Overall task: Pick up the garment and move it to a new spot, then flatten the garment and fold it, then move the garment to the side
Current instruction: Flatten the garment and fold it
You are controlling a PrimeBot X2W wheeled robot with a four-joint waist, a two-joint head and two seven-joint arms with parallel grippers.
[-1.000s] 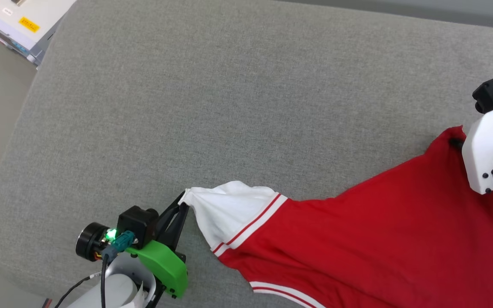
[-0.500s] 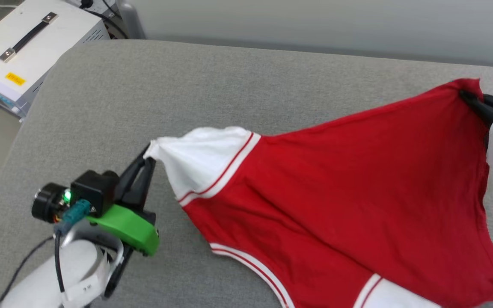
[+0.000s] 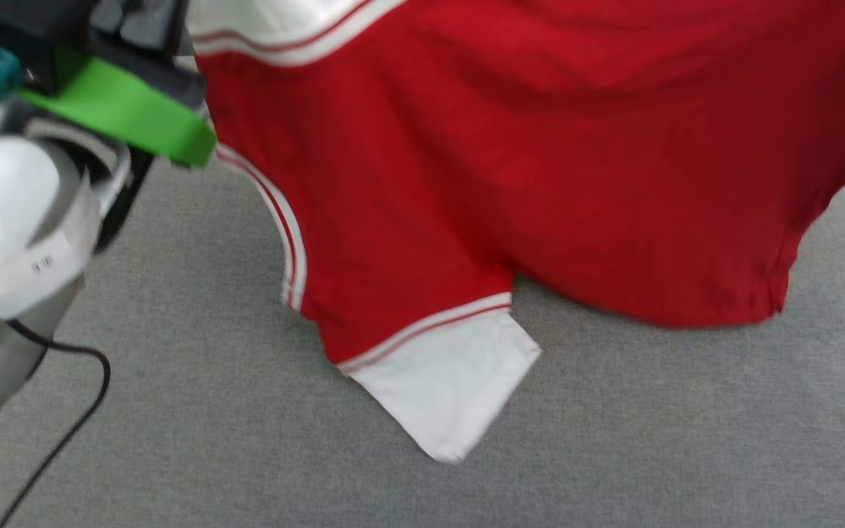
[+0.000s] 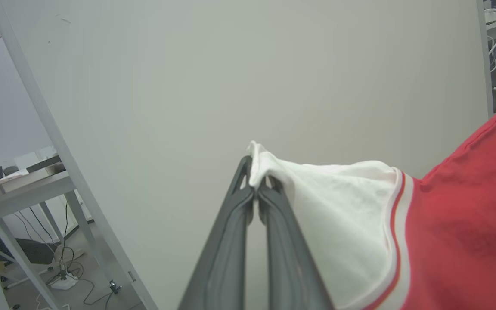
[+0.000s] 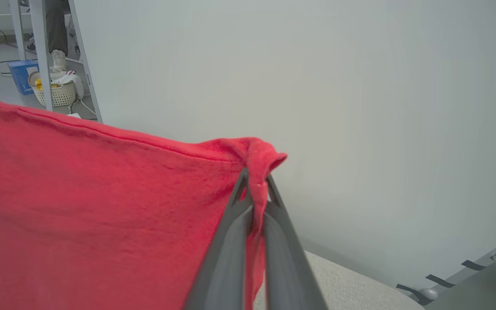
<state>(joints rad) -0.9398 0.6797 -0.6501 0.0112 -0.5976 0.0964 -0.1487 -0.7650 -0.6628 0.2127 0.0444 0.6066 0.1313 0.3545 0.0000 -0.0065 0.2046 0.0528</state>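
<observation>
Claw, left: your left claw is pinched fully together on the tip of a white sleeve, with the cloth bunched between its two dark fingers.
Claw, right: your right claw is closed just as tightly on a red corner of the cloth, and a small fold pokes up above the fingertips.
Garment: the garment hangs spread between your two claws as a wide red sheet, held up off the grey cushion below it.
Trim: red-and-white striped bands run where the white sleeves meet the red body.
Lower sleeve: the second white sleeve dangles at the bottom of the hanging cloth, low over the cushion; you cannot tell whether it touches.
Left arm: in the head view your left arm sits blurred at the upper left, its green cover just beside the garment's striped edge, and a black cable loops down from it.
Background: both wrist views look onto a plain pale wall; a white basket stands on the floor far off.
</observation>
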